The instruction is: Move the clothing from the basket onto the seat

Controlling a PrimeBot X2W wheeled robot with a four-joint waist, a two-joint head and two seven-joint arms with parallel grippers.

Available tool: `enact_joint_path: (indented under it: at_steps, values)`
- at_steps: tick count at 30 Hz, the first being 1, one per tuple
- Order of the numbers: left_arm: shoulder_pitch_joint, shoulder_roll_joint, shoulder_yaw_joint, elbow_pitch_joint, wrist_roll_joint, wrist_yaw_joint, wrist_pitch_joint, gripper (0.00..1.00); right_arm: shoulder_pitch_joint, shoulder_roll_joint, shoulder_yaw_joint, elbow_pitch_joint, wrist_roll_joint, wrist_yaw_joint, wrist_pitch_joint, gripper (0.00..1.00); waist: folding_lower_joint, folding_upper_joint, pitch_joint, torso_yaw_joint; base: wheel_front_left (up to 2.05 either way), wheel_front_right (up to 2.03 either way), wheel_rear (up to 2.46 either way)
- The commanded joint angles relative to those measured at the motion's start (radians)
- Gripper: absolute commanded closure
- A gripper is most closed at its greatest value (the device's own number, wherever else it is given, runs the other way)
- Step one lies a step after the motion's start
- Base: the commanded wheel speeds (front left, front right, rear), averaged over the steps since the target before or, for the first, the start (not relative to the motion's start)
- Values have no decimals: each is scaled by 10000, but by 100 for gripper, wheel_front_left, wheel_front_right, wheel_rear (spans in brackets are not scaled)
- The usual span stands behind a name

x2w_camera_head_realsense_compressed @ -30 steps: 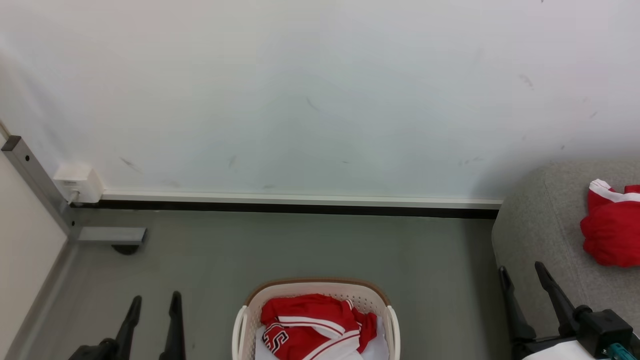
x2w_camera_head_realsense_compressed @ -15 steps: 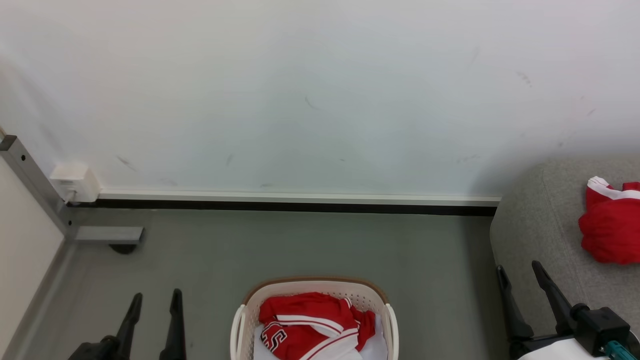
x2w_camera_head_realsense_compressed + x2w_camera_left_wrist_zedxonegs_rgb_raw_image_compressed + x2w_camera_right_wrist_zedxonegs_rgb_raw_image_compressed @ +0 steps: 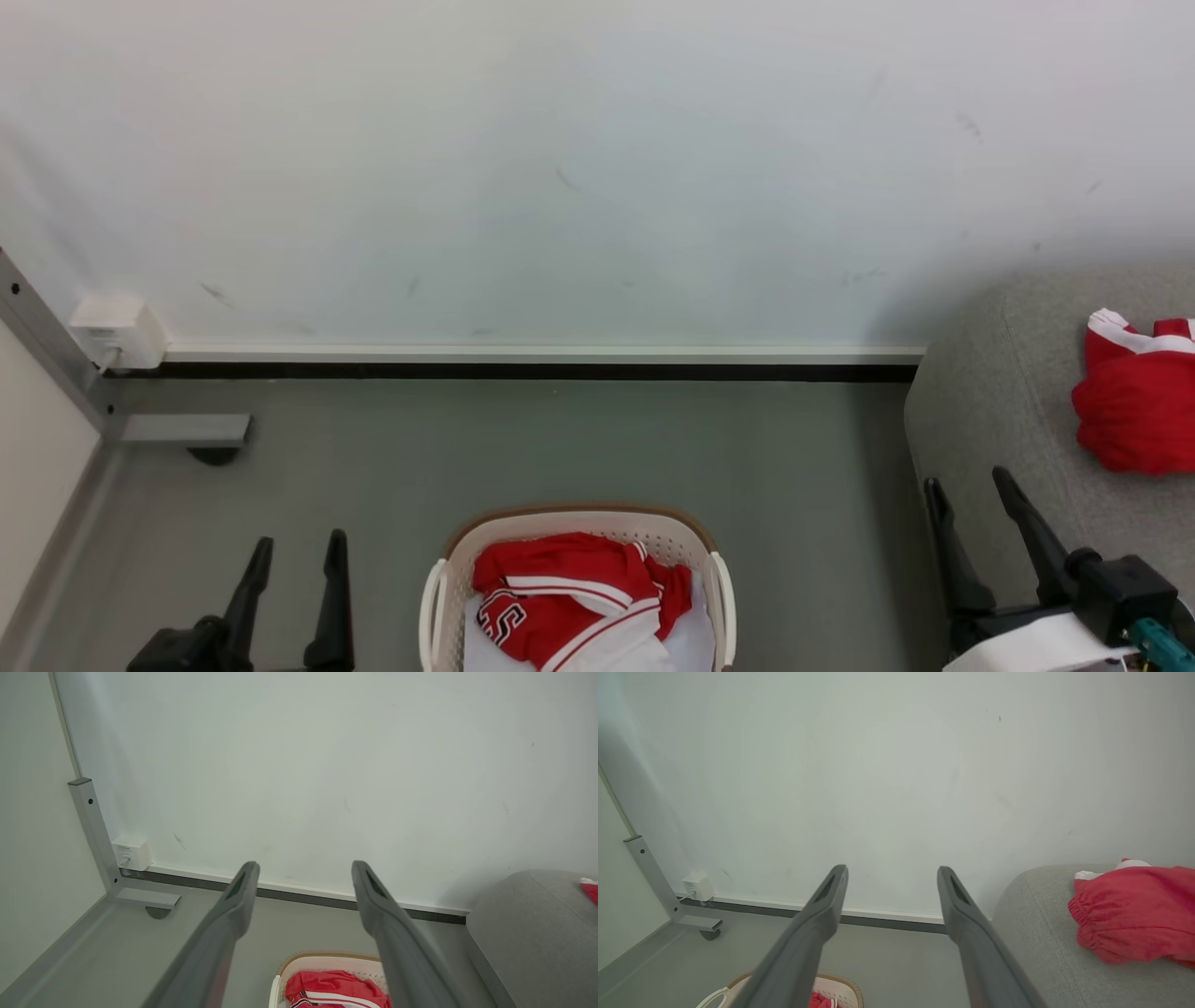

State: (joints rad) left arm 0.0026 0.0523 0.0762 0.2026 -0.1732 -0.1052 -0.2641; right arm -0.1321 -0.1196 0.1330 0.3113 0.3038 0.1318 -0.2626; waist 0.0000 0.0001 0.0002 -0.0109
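Note:
A cream basket (image 3: 453, 574) with a brown rim stands on the grey floor at the bottom centre, holding red clothing (image 3: 551, 597) with white stripes and lettering over a white sheet. A second red garment (image 3: 1134, 406) lies on the grey seat (image 3: 990, 420) at the right. My left gripper (image 3: 297, 551) is open left of the basket, empty. My right gripper (image 3: 971, 490) is open in front of the seat's edge, empty. The left wrist view shows the basket (image 3: 299, 963) and clothing (image 3: 336, 984) below its fingers. The right wrist view shows the seat (image 3: 1036, 933) and the red garment (image 3: 1134, 910).
A white wall (image 3: 560, 168) with a dark baseboard runs across the back. A grey metal frame post and foot (image 3: 177, 429) and a white socket box (image 3: 112, 331) sit in the left corner. Grey floor (image 3: 560, 439) lies between the wall and the basket.
The whole head view has shifted, so the wall line, seat and basket sit slightly higher and further left in the picture. Both grippers stay open and empty.

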Motion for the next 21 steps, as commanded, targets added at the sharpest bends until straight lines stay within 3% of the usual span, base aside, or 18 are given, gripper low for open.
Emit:
enact_joint_path:
  at_steps: [1, 10, 21]
  values:
    - [-146, 24, -3, 33, 169, -40, -5, 0, -208, -43, 15, -80, -25, -22, -30, 0, 0, -1, 109, -82, 0, 0, 0]
    - [-1039, 33, -110, 130, 171, -175, -5, 0, -1121, -62, 35, -348, 119, -22, -16, 0, 0, -1, 1280, -459, 0, 0, 0]
    - [-2394, 439, -593, 774, 57, -254, -3, 0, -2237, 58, -137, -869, -123, -22, -15, 0, 0, -1, 2854, -927, 0, 0, 0]
